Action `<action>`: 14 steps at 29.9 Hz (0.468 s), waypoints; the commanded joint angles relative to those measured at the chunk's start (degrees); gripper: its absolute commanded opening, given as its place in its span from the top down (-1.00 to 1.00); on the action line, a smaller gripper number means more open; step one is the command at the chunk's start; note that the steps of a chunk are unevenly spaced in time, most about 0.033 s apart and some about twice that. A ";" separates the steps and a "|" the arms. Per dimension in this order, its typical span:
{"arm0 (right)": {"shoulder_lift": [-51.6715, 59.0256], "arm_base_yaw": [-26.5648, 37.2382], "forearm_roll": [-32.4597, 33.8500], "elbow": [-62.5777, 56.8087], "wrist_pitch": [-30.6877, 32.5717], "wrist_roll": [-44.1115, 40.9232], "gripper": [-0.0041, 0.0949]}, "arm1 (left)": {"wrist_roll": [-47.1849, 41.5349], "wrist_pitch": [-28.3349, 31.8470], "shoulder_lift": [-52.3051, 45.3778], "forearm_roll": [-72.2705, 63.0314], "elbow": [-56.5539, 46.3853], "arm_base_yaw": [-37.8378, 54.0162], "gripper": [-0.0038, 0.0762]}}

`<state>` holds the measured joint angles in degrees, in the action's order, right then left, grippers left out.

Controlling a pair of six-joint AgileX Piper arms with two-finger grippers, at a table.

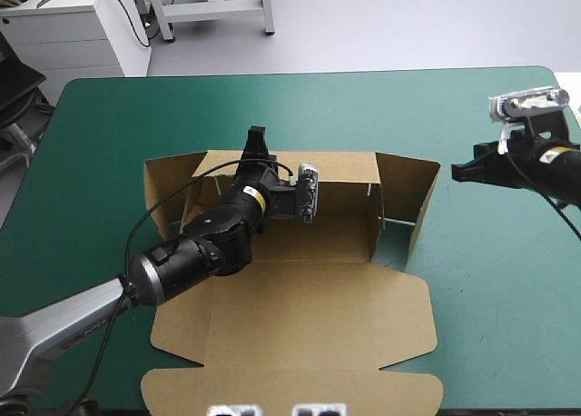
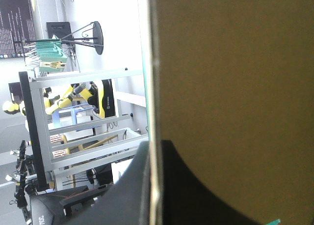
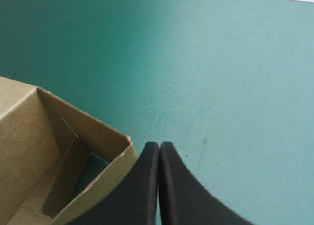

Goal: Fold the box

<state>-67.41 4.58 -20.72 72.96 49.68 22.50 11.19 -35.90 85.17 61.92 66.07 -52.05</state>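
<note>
So the teal-green tabletop [image 1: 490, 280] takes up most of the high view, and the brown box [image 1: 300, 316] sits about in the middle of it. It's half built: the walls on its far half are standing, the lid panel lies flat on the side nearest the robot, and the right-hand flap leans outward.

The left arm reaches over the box's open tray to the far wall. The left pincer [image 1: 257, 142] is pinched onto the top edge of that wall. Its wrist view shows the black fingers [image 2: 132, 190] all but closed, one each side of the board, with brown filling the right half and the room showing on the left.

The right pincer [image 1: 461, 172] is just off the box's right side, not touching it. Its fingers are pressed together into a point with nothing in them, bare cover ahead and the box's corner [image 3: 29, 131] beside them.
</note>
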 commanded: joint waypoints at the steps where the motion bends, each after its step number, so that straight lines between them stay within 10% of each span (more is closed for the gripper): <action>1: -5.86 -0.28 -1.68 6.06 -0.78 0.79 0.95 | -0.06 0.37 -2.35 1.61 2.02 -0.23 0.92; 14: -17.83 -8.37 0.26 10.90 2.97 2.24 0.95 | -0.06 0.37 -2.35 1.38 2.02 -0.13 0.92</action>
<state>-86.89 -0.71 -22.40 81.85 53.66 25.63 11.37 -35.96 85.17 61.46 66.07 -52.05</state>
